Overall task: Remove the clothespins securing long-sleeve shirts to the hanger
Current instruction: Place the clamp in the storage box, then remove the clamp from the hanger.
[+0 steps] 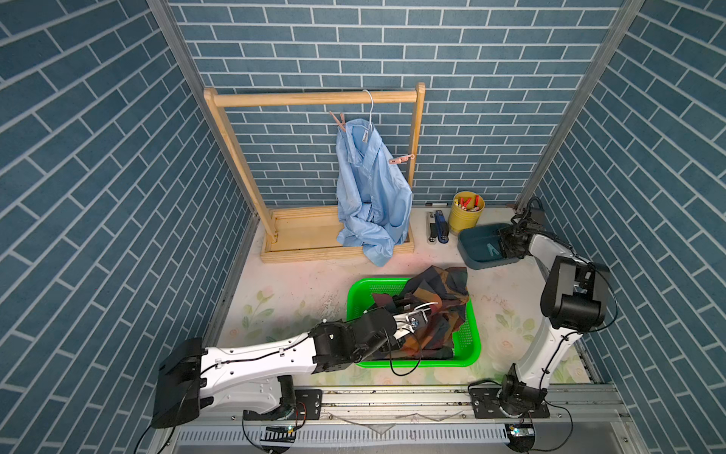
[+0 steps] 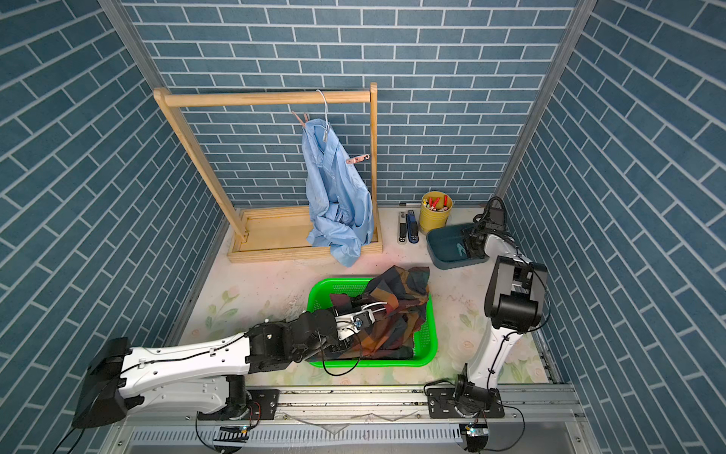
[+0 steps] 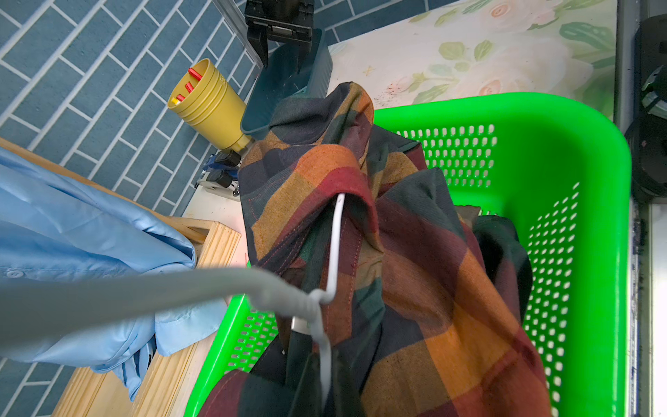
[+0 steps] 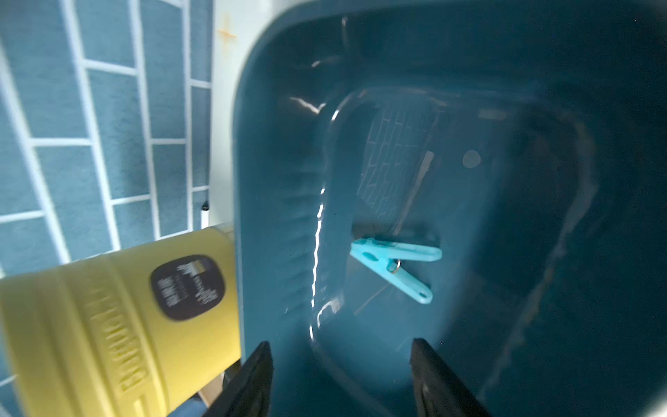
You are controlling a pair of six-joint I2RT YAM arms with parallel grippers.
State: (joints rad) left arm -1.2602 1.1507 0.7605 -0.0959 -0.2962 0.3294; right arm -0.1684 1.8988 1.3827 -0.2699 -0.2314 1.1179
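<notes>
The pale blue shirt [image 1: 371,184] [image 2: 338,196] hangs from a white hanger [image 1: 369,106] on the rack. Two pink clothespins [image 1: 338,119] [image 1: 400,159] are clipped at its shoulders. The dark plaid shirt [image 1: 436,302] [image 3: 415,252] lies bunched in the green basket [image 1: 469,346]. It is still on a second white hanger [image 3: 335,245], and my left gripper [image 1: 426,308] [image 3: 323,379] is shut on that hanger's wire. My right gripper [image 1: 501,245] [image 4: 341,346] stands open over the teal bin [image 1: 471,239] [image 4: 274,180]. A teal clothespin [image 4: 395,265] lies loose on the bin's floor.
The wooden rack [image 1: 314,98] stands at the back on its tray base. A yellow cup [image 1: 467,212] of red and yellow sticks touches the bin, with staplers [image 1: 438,228] beside it. Brick-pattern walls close in three sides.
</notes>
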